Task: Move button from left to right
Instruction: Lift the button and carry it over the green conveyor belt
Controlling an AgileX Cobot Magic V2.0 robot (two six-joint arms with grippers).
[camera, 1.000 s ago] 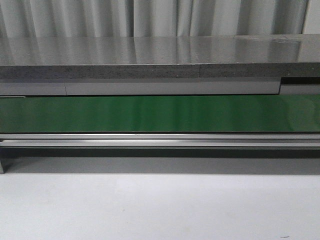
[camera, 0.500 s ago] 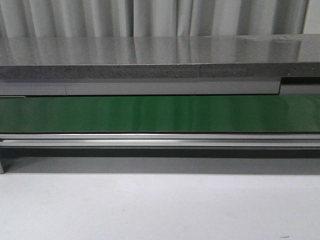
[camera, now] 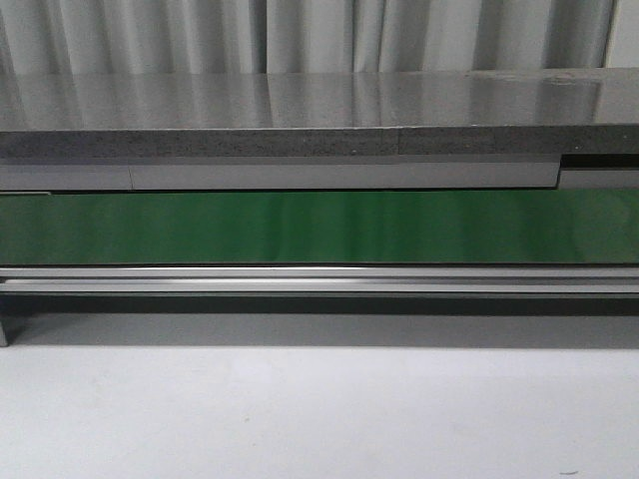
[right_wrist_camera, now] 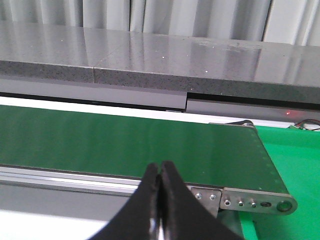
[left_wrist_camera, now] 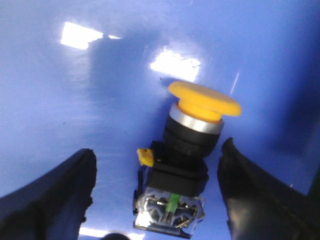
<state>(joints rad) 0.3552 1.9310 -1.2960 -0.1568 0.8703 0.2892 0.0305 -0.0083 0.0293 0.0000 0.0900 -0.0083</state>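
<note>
My left tool (left_wrist_camera: 157,187) is spread wide around the button (left_wrist_camera: 192,150). It looks hard and slippery; I'd pinch its black body. My right tool (right_wrist_camera: 160,200) is pressed together.

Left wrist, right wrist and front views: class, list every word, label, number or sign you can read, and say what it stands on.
None can be read in any view.
The button shows no lettering on its yellow cap or black body.
The green conveyor belt carries no marks.

green conveyor belt (camera: 319,228) with metal side rail (camera: 319,278) | grey stone countertop (camera: 300,115) behind | pale curtain (camera: 300,35) | glossy blue surface (left_wrist_camera: 75,100)
</note>
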